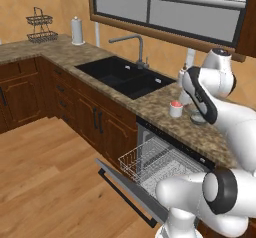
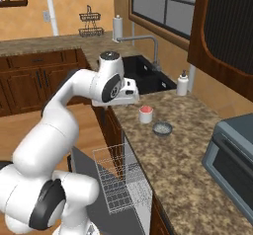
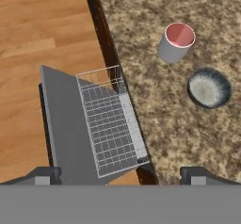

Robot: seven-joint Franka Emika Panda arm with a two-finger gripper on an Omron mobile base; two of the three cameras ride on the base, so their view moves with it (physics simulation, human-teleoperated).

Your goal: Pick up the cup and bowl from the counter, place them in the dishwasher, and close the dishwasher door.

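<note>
My gripper [image 3: 120, 175] hangs over the counter [image 3: 155, 119] edge, fingertips spread wide, holding nothing | one cup [image 3: 175, 42] upright, mouth up, beside one bowl [image 3: 209, 87], both on granite | dishwasher door [image 3: 63, 129] slants part-way open, one wire rack [image 3: 112, 122] pulled out lengthwise over it | bowl half-hidden behind my arm in left view.

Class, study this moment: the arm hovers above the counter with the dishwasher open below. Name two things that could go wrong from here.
1. The cup and bowl stand close together on the counter; reaching for one with the open gripper might knock the other.
2. The dishwasher door slants part-way open with the wire rack pulled out, so a low arm swing could strike them.
</note>
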